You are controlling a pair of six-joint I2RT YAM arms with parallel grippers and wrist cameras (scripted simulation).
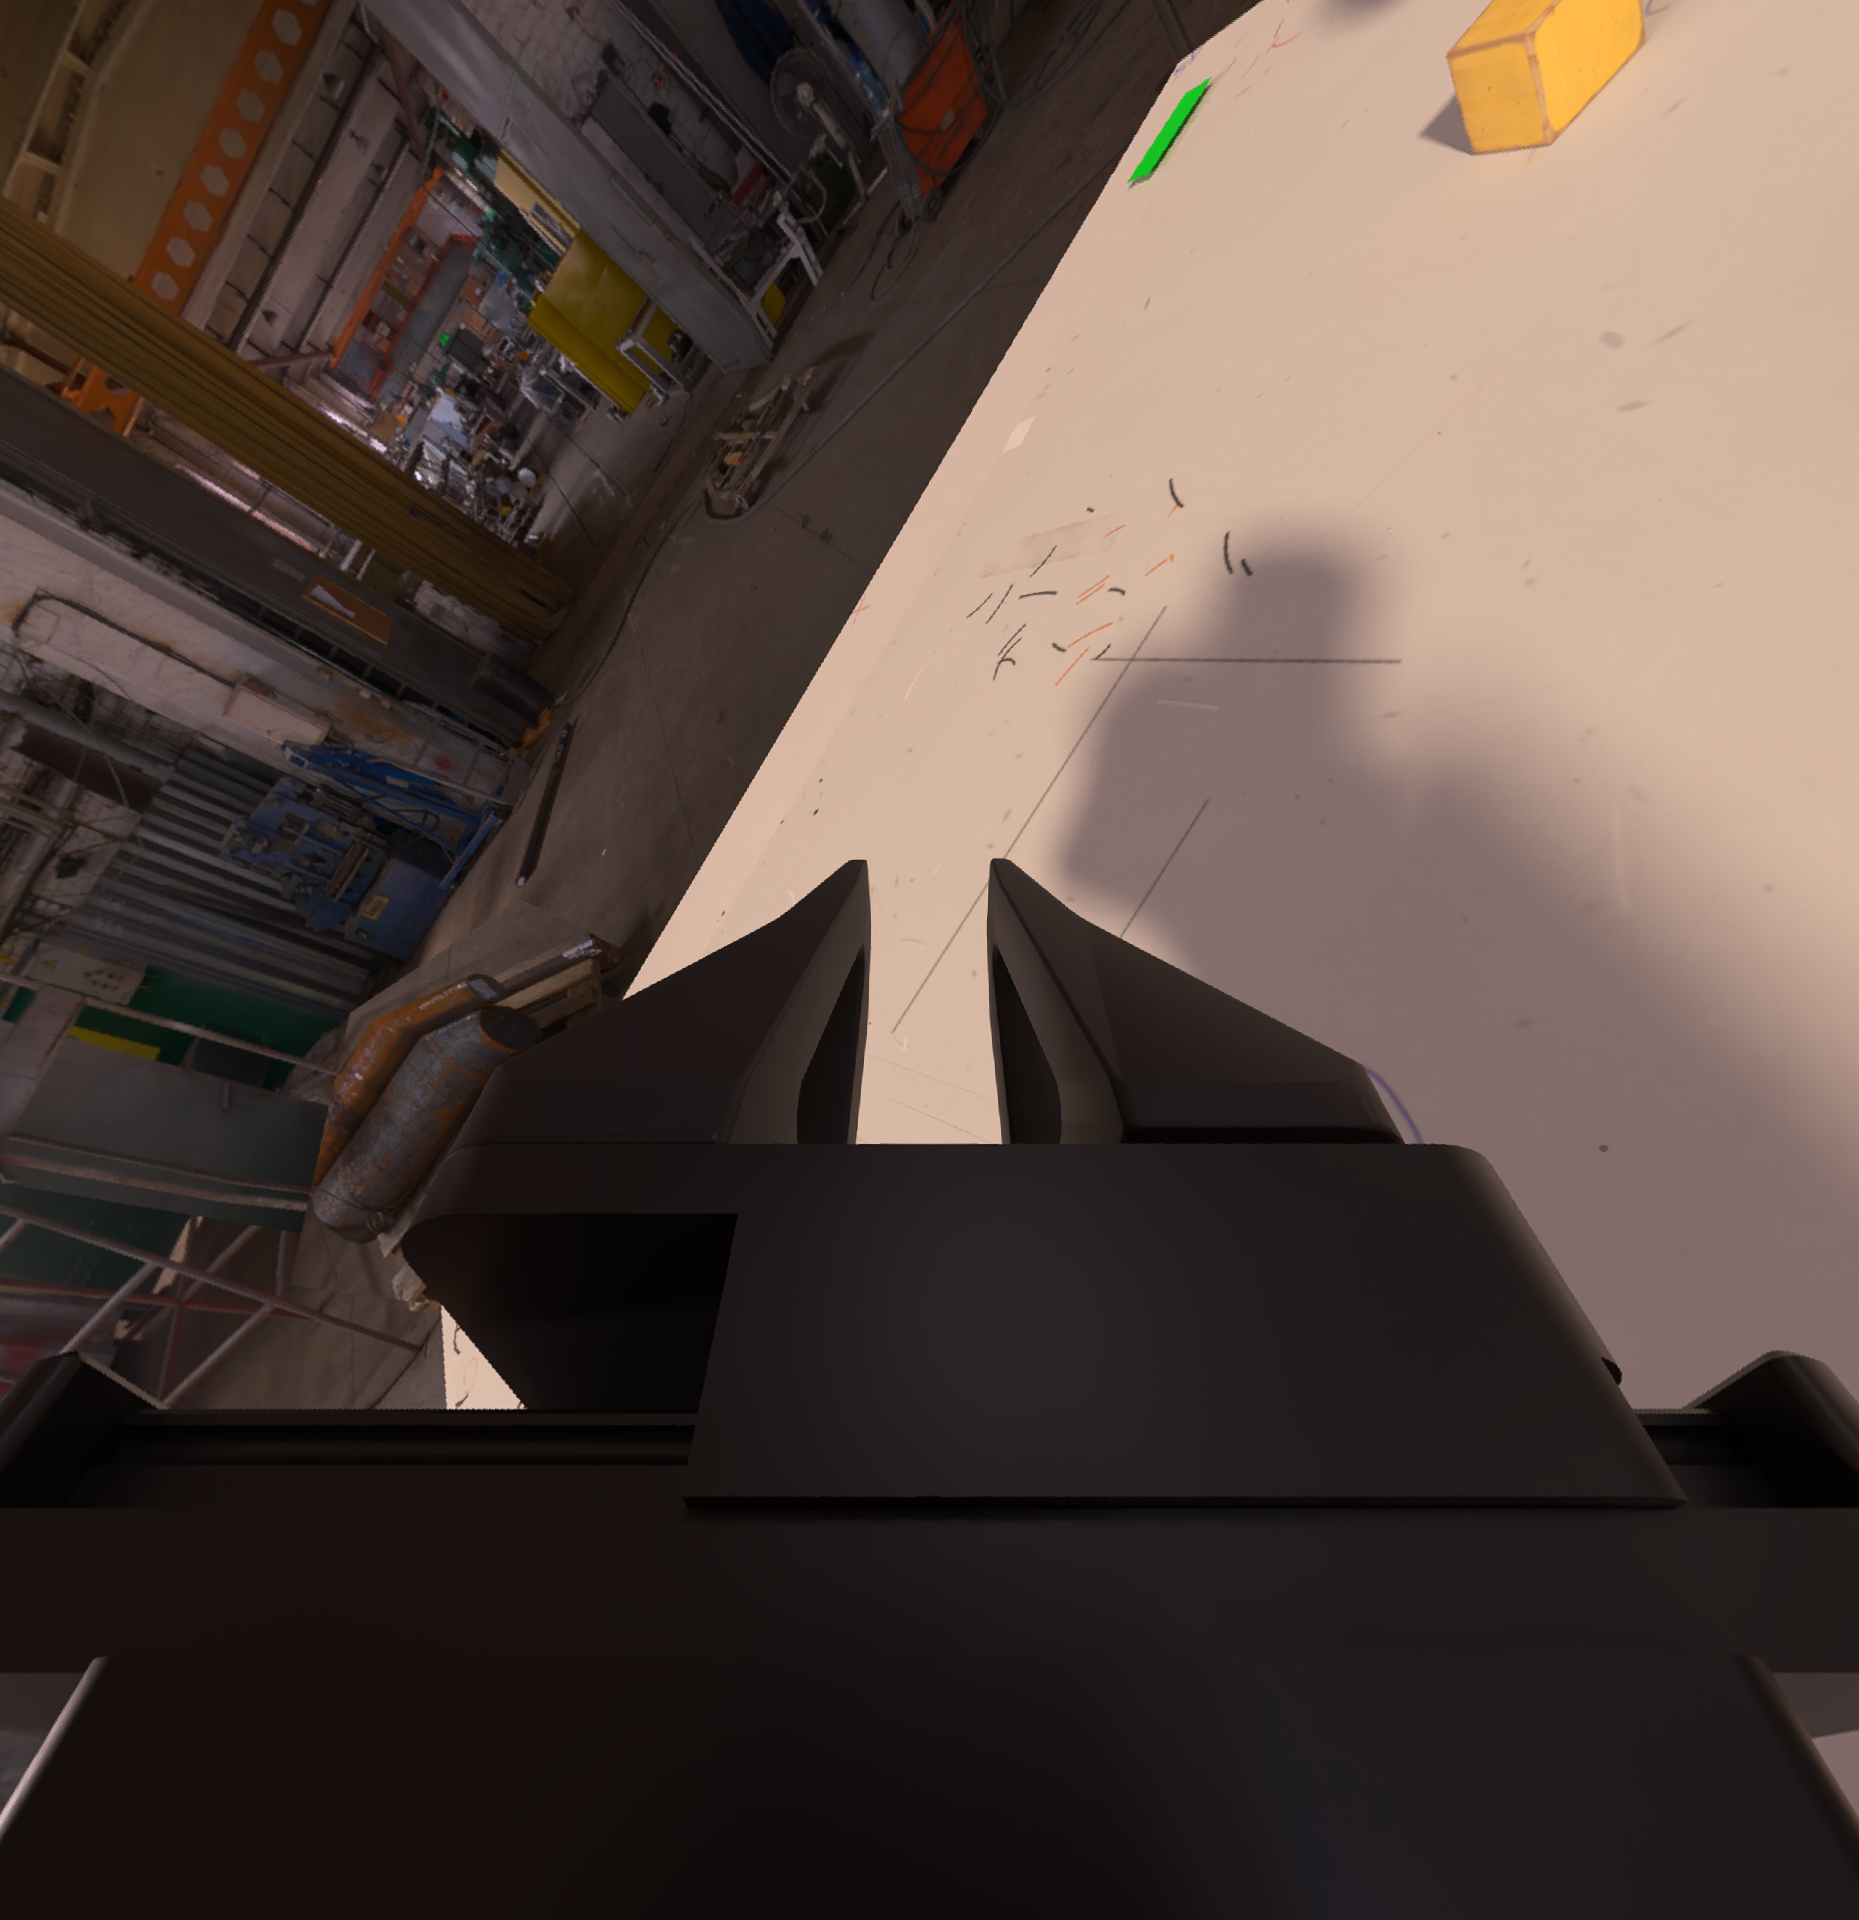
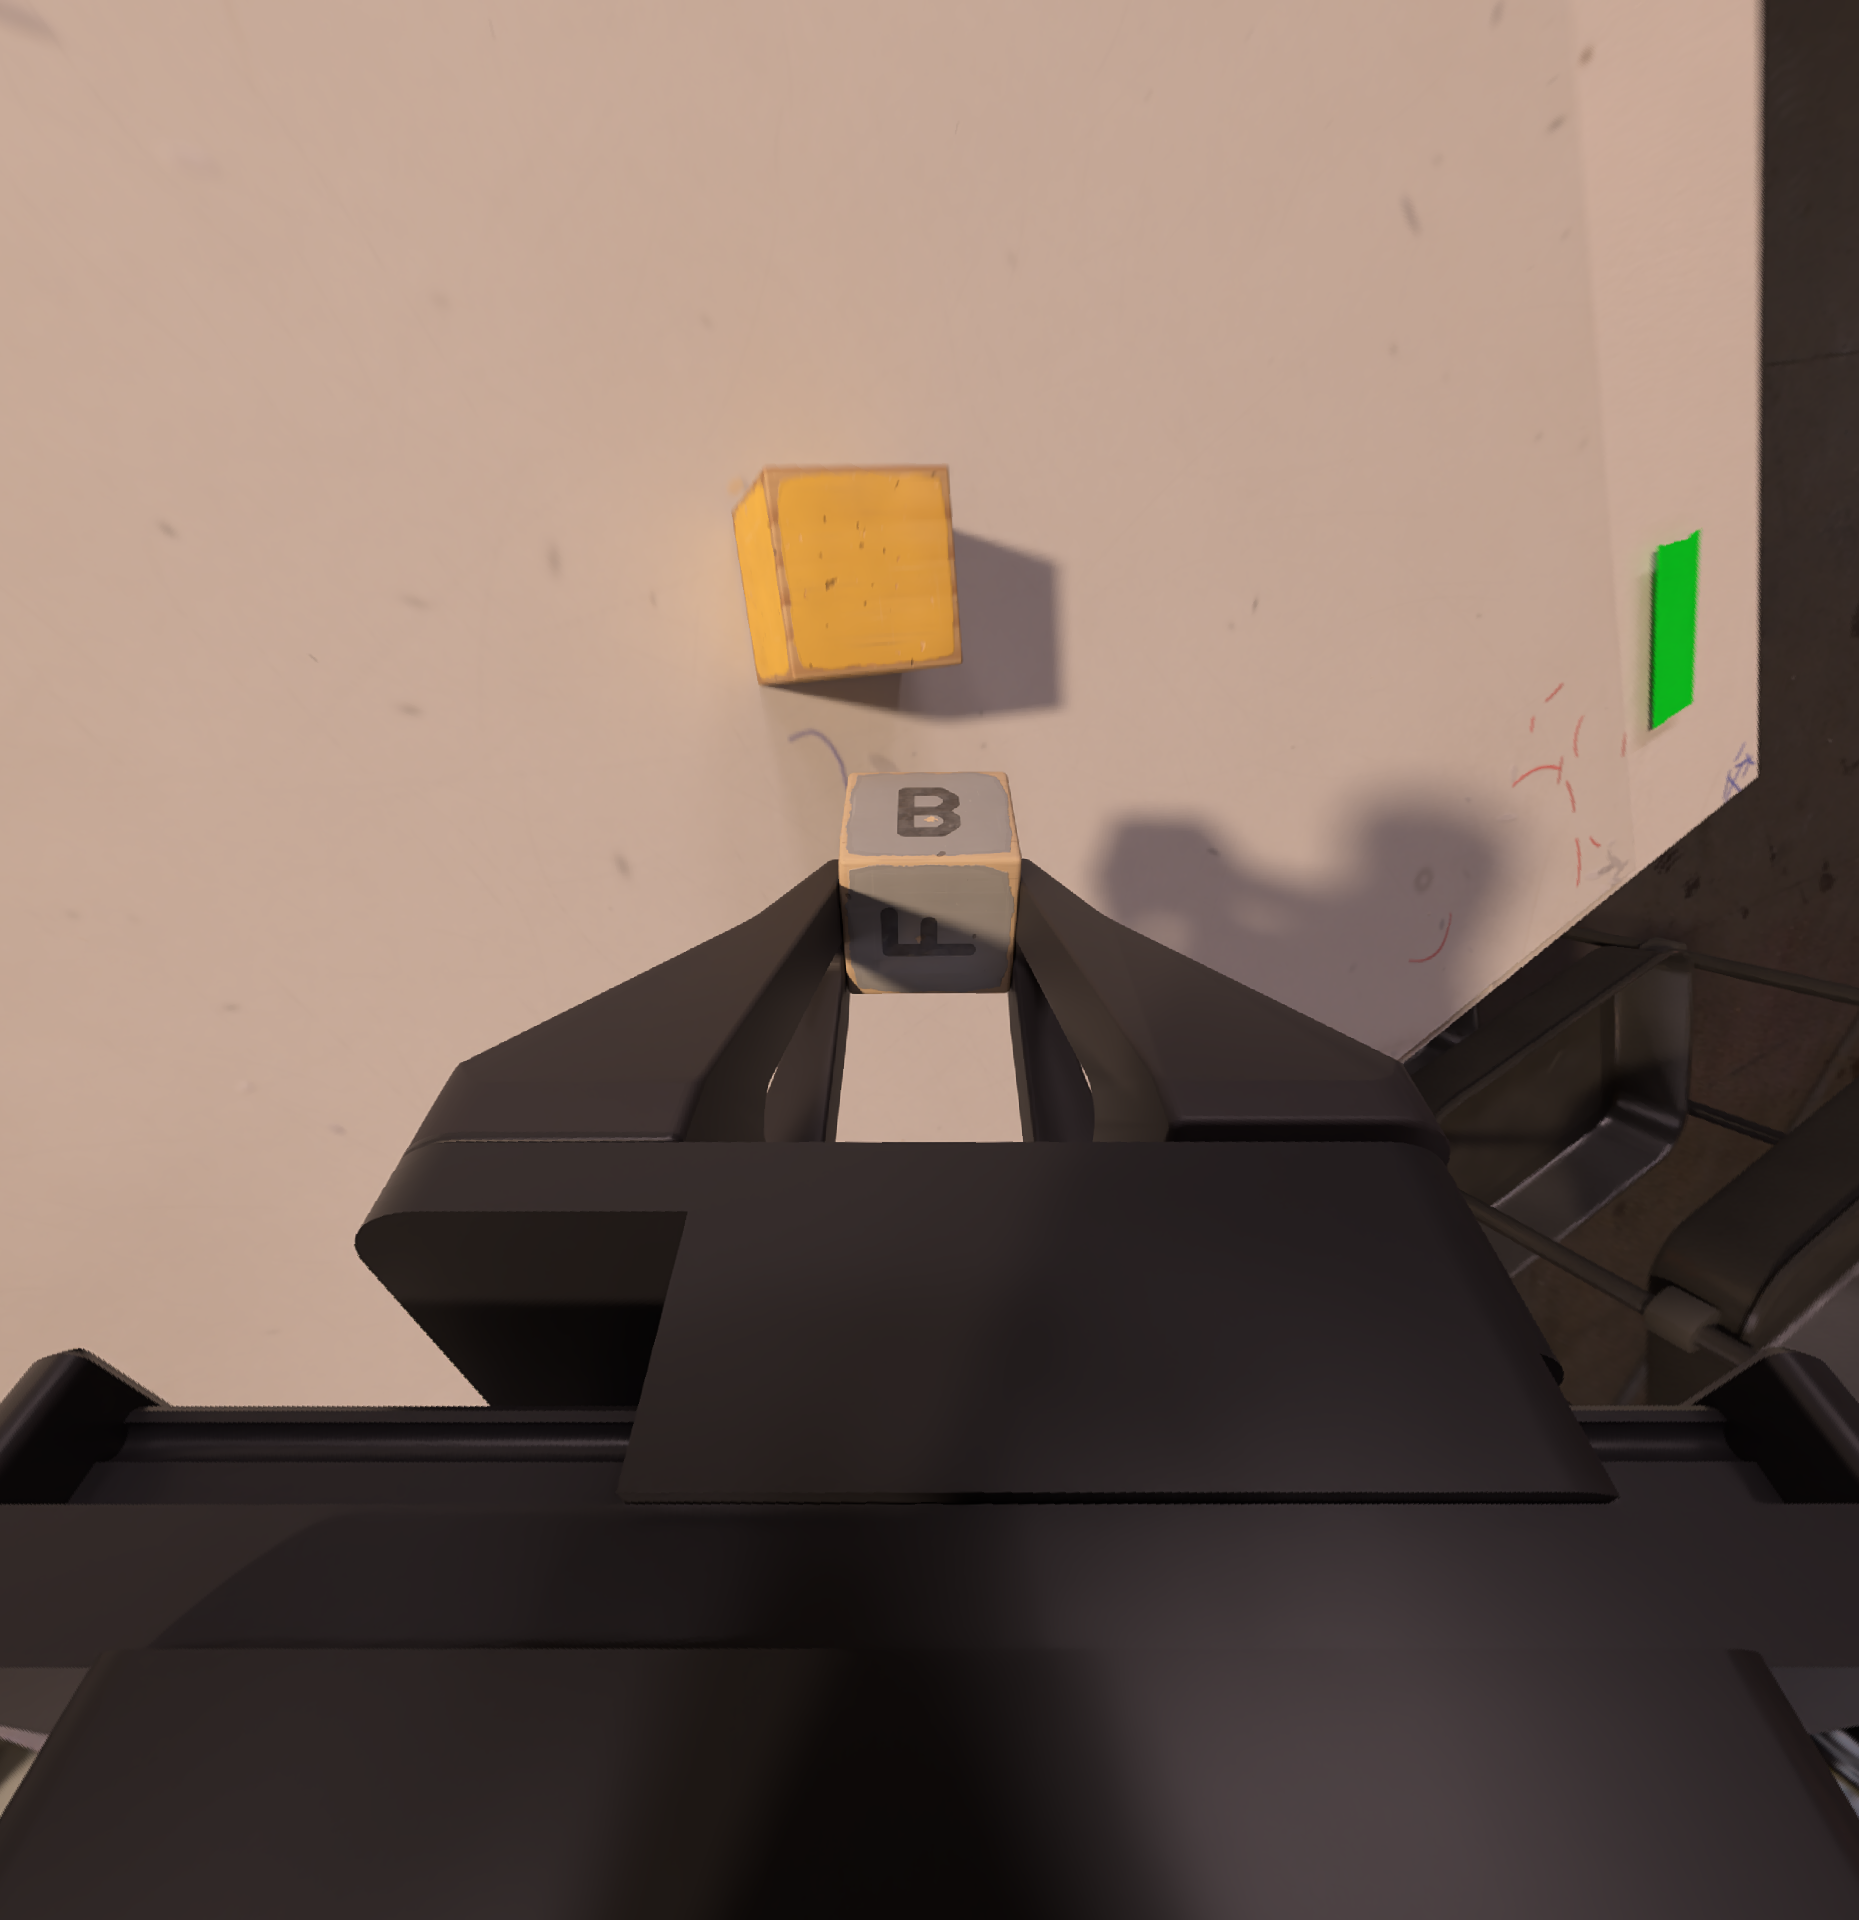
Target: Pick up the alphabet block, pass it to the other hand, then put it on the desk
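The right gripper (image 2: 930, 904) is clenched on the alphabet block (image 2: 928, 883), one finger flat against each side face, the block seated at the fingertips. Whether the block rests on the desk (image 2: 385, 312) or is already lifted cannot be told for certain; the shadow thrown off to one side suggests it is clear of the surface. The left gripper (image 1: 928, 883) holds nothing — its fingers stand a narrow gap apart, with only bare desk showing between them.

Judgement: the pick-up step is in hand or just completed; the hand-over has not begun. The next move calls for the right arm to carry the block toward the left gripper. The left fingers must spread wider than the block and close on the two faces the right fingers leave free.

Other items: a yellow block (image 2: 847, 577) lies on the desk just beyond the held one, apart from it. A green strip (image 2: 1673, 629) lies near the desk edge.

Writing: two faces of the alphabet block each bear a single dark letter on a grey panel. The yellow block shows no marking. The desk carries scattered pen scribbles, nothing legible as words.
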